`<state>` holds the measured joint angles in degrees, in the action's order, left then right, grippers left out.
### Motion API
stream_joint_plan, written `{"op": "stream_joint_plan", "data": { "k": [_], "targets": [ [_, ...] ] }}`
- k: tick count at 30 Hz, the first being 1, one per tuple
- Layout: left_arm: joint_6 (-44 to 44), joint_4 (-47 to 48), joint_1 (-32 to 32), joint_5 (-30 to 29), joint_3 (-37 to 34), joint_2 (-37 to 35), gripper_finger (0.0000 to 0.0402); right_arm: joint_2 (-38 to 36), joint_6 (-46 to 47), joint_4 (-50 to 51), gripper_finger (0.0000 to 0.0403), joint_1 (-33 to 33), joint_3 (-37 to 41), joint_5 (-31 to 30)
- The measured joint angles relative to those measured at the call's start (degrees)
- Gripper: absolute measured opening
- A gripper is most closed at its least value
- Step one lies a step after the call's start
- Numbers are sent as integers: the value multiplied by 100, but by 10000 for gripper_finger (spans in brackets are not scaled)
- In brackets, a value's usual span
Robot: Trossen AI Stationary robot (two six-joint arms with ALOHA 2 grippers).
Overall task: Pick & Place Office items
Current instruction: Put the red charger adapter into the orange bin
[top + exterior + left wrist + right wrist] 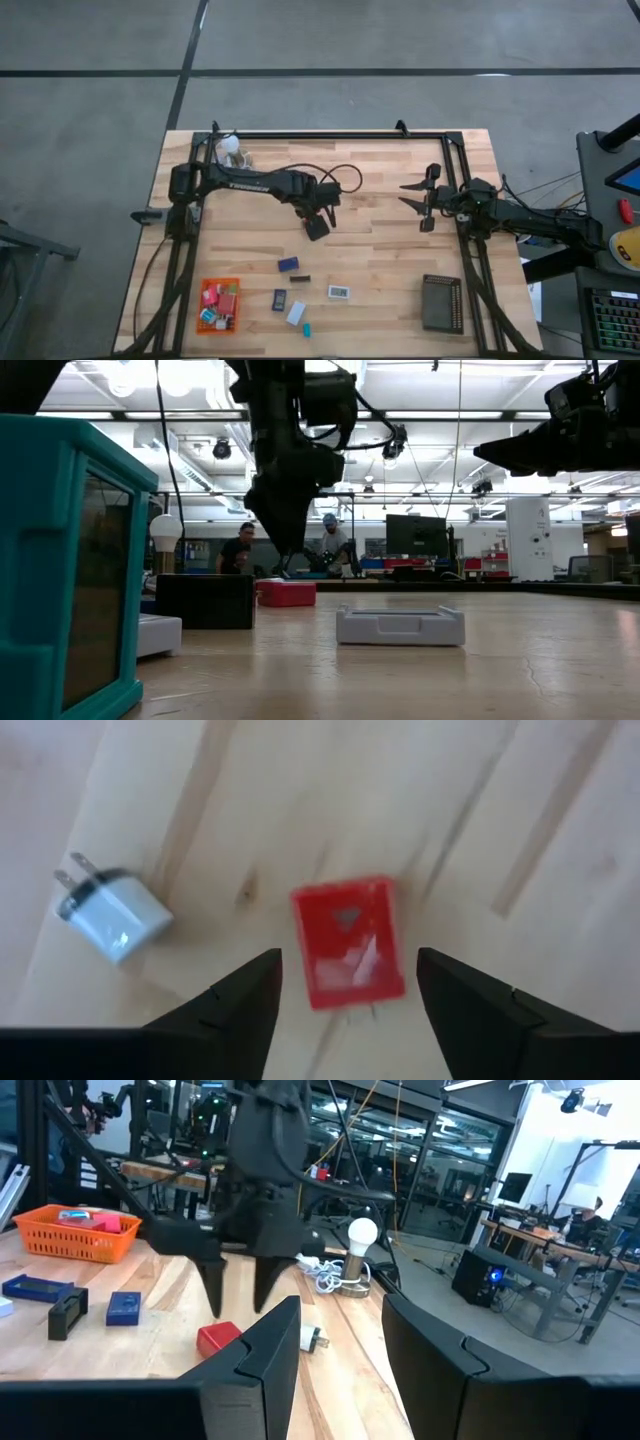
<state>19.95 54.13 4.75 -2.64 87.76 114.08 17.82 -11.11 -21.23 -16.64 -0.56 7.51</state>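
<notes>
One red piece is lying flat on the surface at mid-table, directly under the left claw, which is hanging open above it with a finger to either side. A white plug is sitting just beside it, apart. To grip well, I judge the claw should be dropping straight down, keeping the piece centred and the plug clear, then closing across the narrower sides. The orange tray is waiting at the near left. The right claw is idling partly open over the right side.
</notes>
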Motion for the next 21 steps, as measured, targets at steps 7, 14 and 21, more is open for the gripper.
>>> {"op": "stream_joint_plan", "data": {
  "k": [7,14,21],
  "targets": [
    [68,-270,210,112,-354,-1,283,0,0,0,139,0,2,-2],
    [20,-415,288,400,-569,-2,286,0,0,0,139,0,2,-2],
    [17,-595,294,602,-572,-1,288,0,0,0,139,0,2,-1]
  ]
}}
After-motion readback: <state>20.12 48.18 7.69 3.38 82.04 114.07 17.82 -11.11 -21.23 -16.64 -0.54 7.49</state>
